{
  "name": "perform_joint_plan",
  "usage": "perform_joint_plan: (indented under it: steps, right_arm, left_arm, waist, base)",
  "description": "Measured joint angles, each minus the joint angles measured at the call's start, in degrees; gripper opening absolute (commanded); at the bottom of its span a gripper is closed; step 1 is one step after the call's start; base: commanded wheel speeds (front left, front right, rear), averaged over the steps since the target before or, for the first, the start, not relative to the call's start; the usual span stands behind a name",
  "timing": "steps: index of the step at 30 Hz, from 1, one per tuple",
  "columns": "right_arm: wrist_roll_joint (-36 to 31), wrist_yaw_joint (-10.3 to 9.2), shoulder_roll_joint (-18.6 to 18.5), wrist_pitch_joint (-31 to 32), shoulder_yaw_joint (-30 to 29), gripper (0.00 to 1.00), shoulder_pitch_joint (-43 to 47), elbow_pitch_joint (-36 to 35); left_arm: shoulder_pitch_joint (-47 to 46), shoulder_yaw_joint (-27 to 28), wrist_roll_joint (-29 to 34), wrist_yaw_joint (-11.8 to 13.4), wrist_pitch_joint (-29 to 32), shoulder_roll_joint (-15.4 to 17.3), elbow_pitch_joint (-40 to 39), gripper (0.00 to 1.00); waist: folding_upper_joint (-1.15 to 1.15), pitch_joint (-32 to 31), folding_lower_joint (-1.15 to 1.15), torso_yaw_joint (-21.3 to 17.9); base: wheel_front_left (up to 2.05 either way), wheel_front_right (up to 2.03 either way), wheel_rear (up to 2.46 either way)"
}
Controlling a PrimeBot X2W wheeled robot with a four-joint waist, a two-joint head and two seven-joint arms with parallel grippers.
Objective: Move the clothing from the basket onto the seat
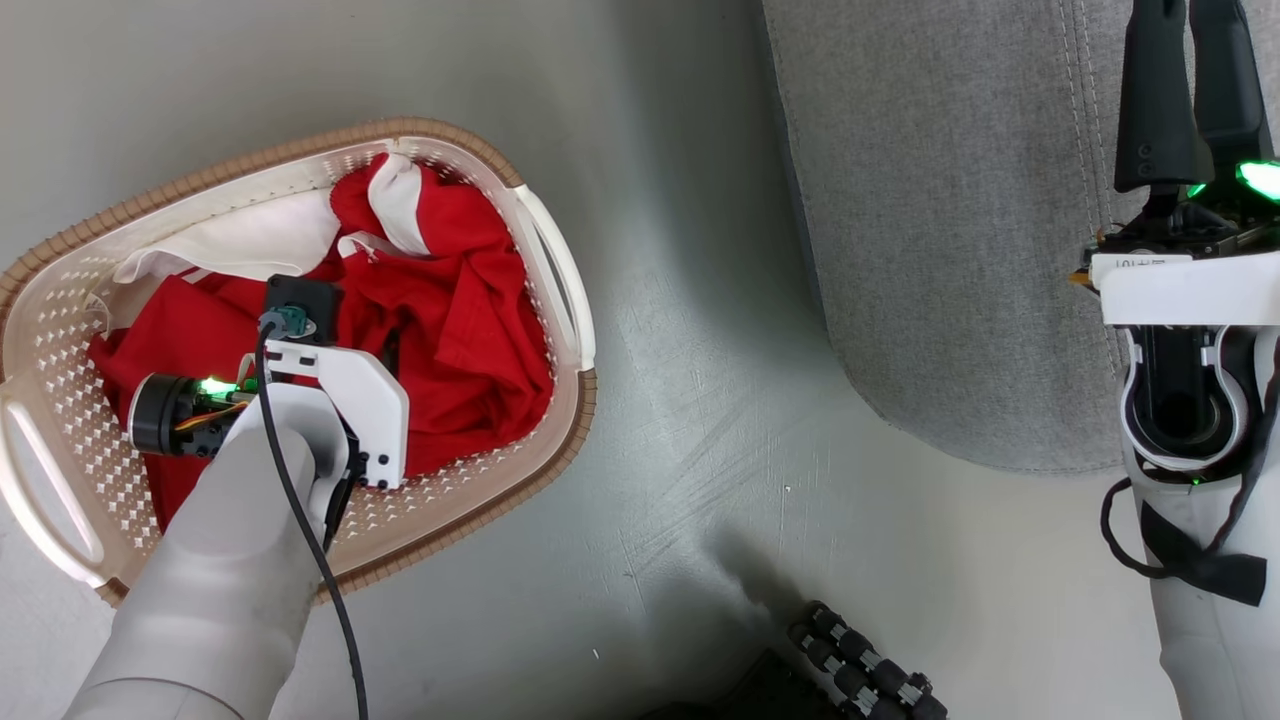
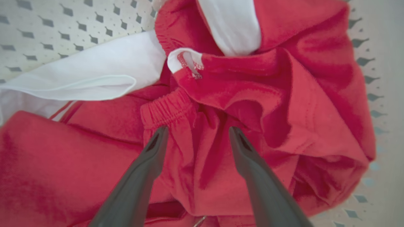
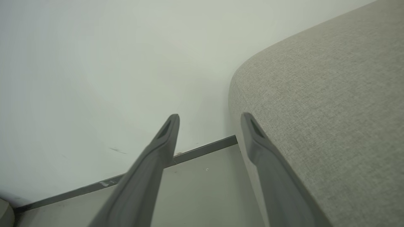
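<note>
— In the basket point(image 1: 60, 330), from the head view, what is found?
— The clothing point(image 1: 450, 300) is heaped there, red with white panels; none has yet been laid on the seat point(image 1: 950, 250). The left arm's wrist point(image 1: 335, 400) is lowered over the heap. The seat is set off to the basket's right, with grey floor point(image 1: 700, 420) between. The right pincer point(image 1: 1190, 80) is held over the seat, well apart from the basket.

— And along the left wrist?
— The left pincer point(image 2: 195, 132) is seen spread, with nothing pinched. A red fold lies between its fingers, just under a gathered waistband point(image 2: 167, 108). Whether cloth is touched cannot be told. The fabric is judged soft, light and limp, so sagging is expected, and a neighbouring garment may be dragged along. The bunched waistband is thought the surest hold. The smooth white panel point(image 2: 88, 75), nearer the basket's wall, would be gripped less firmly.

— From the right wrist?
— The right pincer is likewise spread and empty beside the seat's rounded corner, with a wall point(image 3: 94, 63) and skirting strip point(image 3: 205, 148) beyond.

— What stands in the way?
— The basket's rim point(image 1: 400, 125) and handle point(image 1: 555, 260) might catch a trailing hem. Dark rollers point(image 1: 860, 670) are seen on the floor, away from the basket.
</note>
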Motion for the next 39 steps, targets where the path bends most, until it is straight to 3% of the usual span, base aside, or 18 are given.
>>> perform_joint_plan:
  steps: [12,29,30,32,39]
  right_arm:
    - [0.01,0.00,0.47,-0.01,0.64,1.00,-0.47,0.59]
    - [0.15,0.00,0.73,-0.02,1.34,1.00,-1.19,0.98]
    - [0.15,0.00,0.74,-0.02,1.41,1.00,-1.19,1.00]
    - [0.15,0.00,0.79,-0.02,1.49,1.00,-1.21,1.05]
    - [0.15,0.00,0.83,-0.02,1.35,1.00,-1.26,1.30]
  left_arm:
    - [-2.18,1.11,0.94,3.09,1.01,0.86,3.87,1.00]
    - [-4.72,-0.86,0.80,-0.54,5.48,-0.14,6.75,1.00]
    - [-4.83,-0.86,0.80,-0.63,5.54,-0.14,6.99,0.93]
    - [-5.00,-0.92,0.80,-1.13,5.77,-0.13,7.34,0.00]
    - [-5.26,-1.08,0.75,-2.18,5.71,-0.22,7.86,0.00]
  waist:
    - [0.00,0.80,0.00,-0.80]
    - [0.00,2.33,0.00,-1.26]
    - [0.00,2.40,0.00,-1.30]
    - [0.00,2.51,0.00,-1.40]
    - [0.00,2.28,0.00,-1.30]
  base:
    - [0.00,0.00,0.00]
    - [0.00,0.00,0.00]
    - [0.00,0.00,0.00]
    - [0.00,0.00,0.00]
    - [0.00,0.00,0.00]
